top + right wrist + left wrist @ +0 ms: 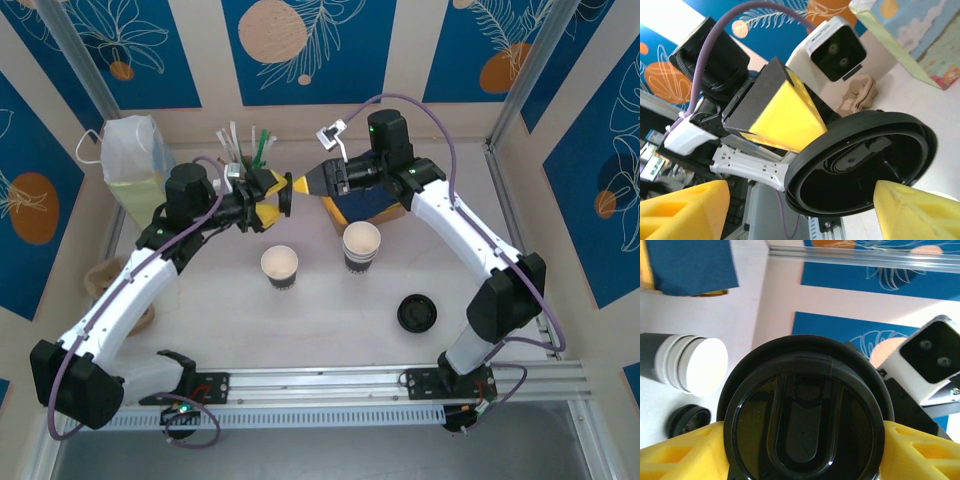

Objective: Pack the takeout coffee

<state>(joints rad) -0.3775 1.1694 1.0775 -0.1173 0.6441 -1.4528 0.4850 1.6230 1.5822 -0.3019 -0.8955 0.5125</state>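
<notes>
Blue panels printed with white leaves and orange discs wall in a white surface (330, 330).

1. Left tool (280, 197): pinched on the rim of a black plastic lid (288, 195). The lid is held clear of the surface, edge-on in the top view, at 12 o'clock from the centre paper cup (280, 267). In the left wrist view the lid (805, 415) shows its top face and sip tab, with the yellow fingers (680, 455) against its rim at both lower corners.

2. Right tool (300, 184): spread. It meets the left tool tip to tip, from the lid's 3 o'clock side. In the right wrist view its yellow fingers (685, 210) stand wide to either side of the lid (860, 160). The finger at 5 o'clock is at the rim, the one at 7 o'clock is apart from it. One left-tool finger (785, 112) lies on the rim at 10 o'clock.

3. Surface items:
- Centre paper cup: upright, lidless.
- Stack of nested paper cups (361, 246): upright, lidless, at 2 o'clock from the centre cup.
- Loose black lid (416, 313): flat on the surface, at 4 o'clock from the cup stack.
- White plastic bag (130, 150): upright at the surface's 10 o'clock corner.
- Blue-and-yellow package (375, 207): under the right arm, at 12 o'clock from the cup stack.
</notes>
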